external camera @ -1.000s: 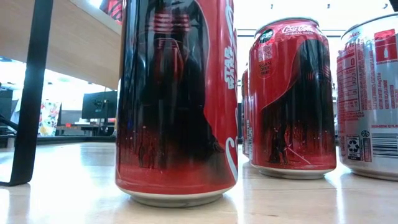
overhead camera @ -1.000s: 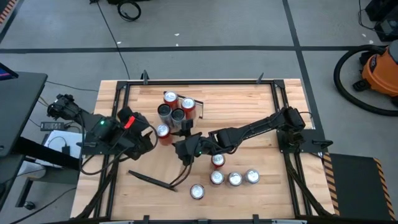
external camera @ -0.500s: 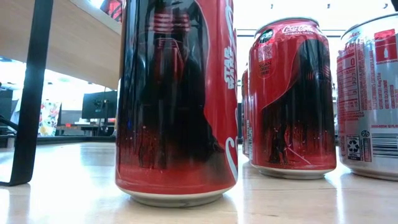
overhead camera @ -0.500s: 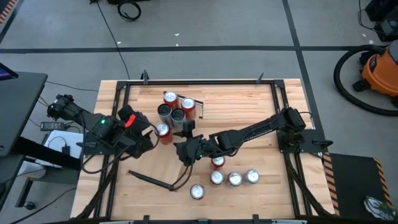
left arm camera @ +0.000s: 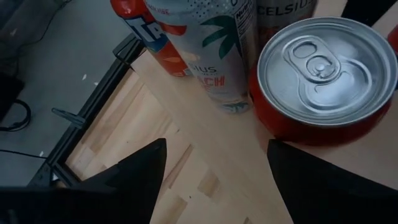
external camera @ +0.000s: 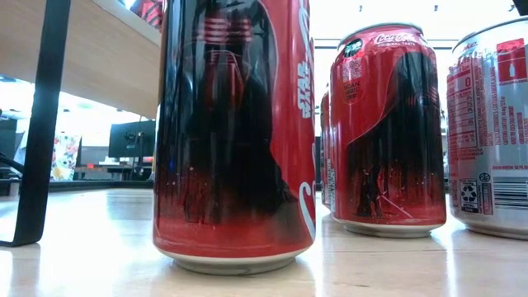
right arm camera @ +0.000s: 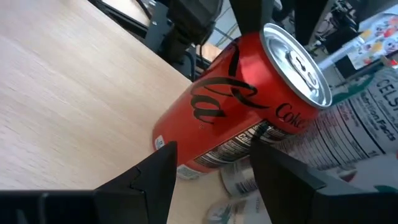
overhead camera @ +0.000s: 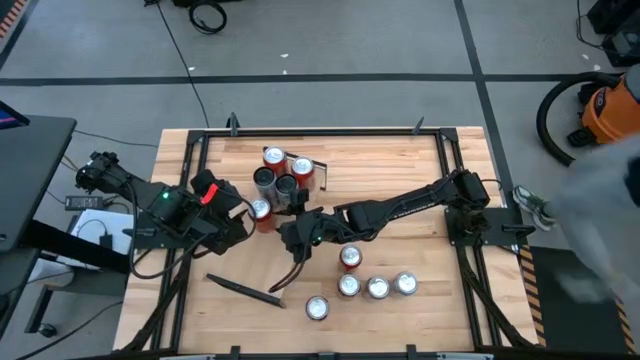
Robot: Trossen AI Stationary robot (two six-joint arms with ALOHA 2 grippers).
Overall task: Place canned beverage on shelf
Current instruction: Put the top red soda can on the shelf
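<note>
Five cans stand clustered far-left of centre on the shelf [external camera: 91, 58]. The nearest is a red can [overhead camera: 261, 210], tab unbroken and lid sealed, touching the Celsius cans [overhead camera: 275, 182] behind it. Five more cans [overhead camera: 377, 288] stand on the table [overhead camera: 400, 170] near-centre: a row of three, one just behind the row, one alone nearer left. Left gripper [overhead camera: 240, 215] sits just left of the red can with its jaws open and nothing between them. Right gripper [overhead camera: 297, 232] reaches in from the right and faces the same can at close range; can't tell whether its jaws grip it. The high view doesn't separate the shelf from the tabletop. The left wrist view does: pale plank edge, with butcher-block top and black frame below. The low view shows the plank's underside overhead at left on a dark leg [external camera: 37, 124], a red can on top, and up close two red-black Star Wars Coke cans [external camera: 235, 132] and a silver can [external camera: 491, 124]. The dark bar [overhead camera: 245, 290] near-left is the shelf's near end support. Room: grey floor, an orange vacuum [overhead camera: 612, 108] far right and monitors [external camera: 132, 140] in the background. There is a blurred grey shape [overhead camera: 600, 210] at the right edge; can't tell what.
</note>
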